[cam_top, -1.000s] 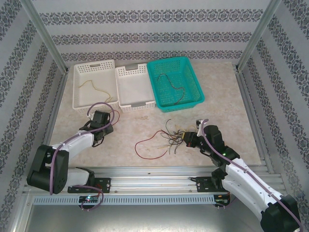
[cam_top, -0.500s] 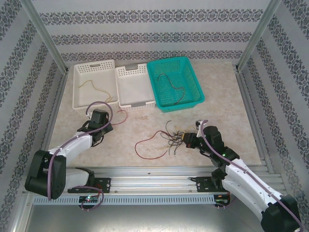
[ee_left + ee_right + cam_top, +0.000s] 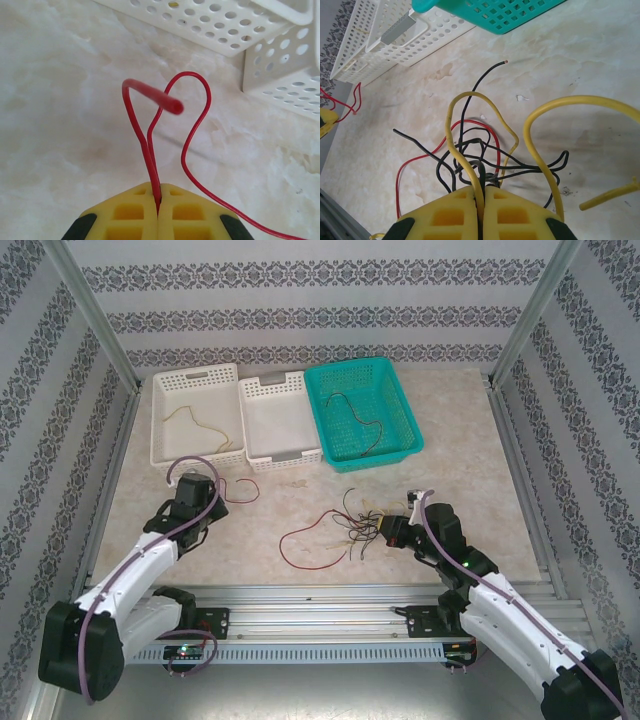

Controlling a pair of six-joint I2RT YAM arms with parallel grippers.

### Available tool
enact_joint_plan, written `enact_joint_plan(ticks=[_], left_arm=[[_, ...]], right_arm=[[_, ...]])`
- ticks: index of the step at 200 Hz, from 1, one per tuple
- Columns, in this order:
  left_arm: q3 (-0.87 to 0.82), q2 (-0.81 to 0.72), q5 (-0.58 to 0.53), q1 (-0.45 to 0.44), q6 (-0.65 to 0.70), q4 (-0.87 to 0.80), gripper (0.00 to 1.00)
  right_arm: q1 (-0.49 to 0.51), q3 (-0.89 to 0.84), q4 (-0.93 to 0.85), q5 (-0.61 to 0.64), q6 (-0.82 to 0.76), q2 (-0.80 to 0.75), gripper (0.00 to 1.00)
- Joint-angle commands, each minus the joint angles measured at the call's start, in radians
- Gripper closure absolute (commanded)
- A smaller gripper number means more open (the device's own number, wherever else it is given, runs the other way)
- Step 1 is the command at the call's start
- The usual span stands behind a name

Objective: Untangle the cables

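The left fingers (image 3: 157, 201) are pressed together on a red cable (image 3: 167, 102), which is pinched in the seam between them. From the pinch two strands rise ahead of the fingers. One is bent over to a cut end; the other is curved into a heart-like loop and led back down past the fingers' right side. Farther ahead and to the right, the corners of two white baskets (image 3: 235, 30) are seen, apart from the cable.

The right fingers (image 3: 482, 194) are pressed together on the tangle (image 3: 470, 160). A yellow strand and some black ones are drawn into the seam, though exactly which are gripped cannot be told. Two yellow cables (image 3: 470, 96) arch just ahead of and to the right of these fingers. A black cable (image 3: 480, 82) is stretched farther ahead. A second red cable (image 3: 415, 162) is spread over the desk (image 3: 580, 55) to their left. The teal basket (image 3: 520, 15) is set well ahead.

From above, the two sets of fingers are seen well apart, with the tangle between them and touching the right ones. The pinched red cable is kept apart from it, beside the left fingers. Beyond the left fingers, a lone yellow cable (image 3: 195, 422) is laid in the left white basket (image 3: 165, 445), and a dark cable (image 3: 362, 425) in the teal one.
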Motion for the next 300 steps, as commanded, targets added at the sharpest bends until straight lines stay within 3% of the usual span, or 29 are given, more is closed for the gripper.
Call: enact_joint_plan(ticks=[1, 38, 90, 145, 209, 300], left_arm=[[-0.014, -0.058, 0.034, 0.013, -0.004, -0.098, 1.0], [-0.012, -0.149, 0.064, 0.011, 0.005, -0.154, 1.0], [0.03, -0.16, 0.122, -0.002, 0.031, -0.195, 1.0], [0.195, -0.14, 0.078, -0.103, 0.061, -0.261, 1.0], [0.502, 0.087, 0.034, -0.278, 0.124, -0.275, 1.0], [0.998, 0.523, 0.017, -0.392, 0.24, -0.312, 1.0]], right_arm=[[0.011, -0.017, 0.004, 0.013, 0.018, -0.018, 1.0], [0.013, -0.03, 0.011, 0.025, 0.025, -0.022, 1.0], [0.013, -0.045, 0.033, 0.044, 0.031, -0.001, 1.0], [0.011, -0.051, 0.034, 0.052, 0.024, 0.002, 1.0], [0.009, -0.056, 0.022, 0.049, 0.025, -0.016, 1.0], [0.01, -0.072, -0.011, 0.046, 0.027, -0.076, 1.0]])
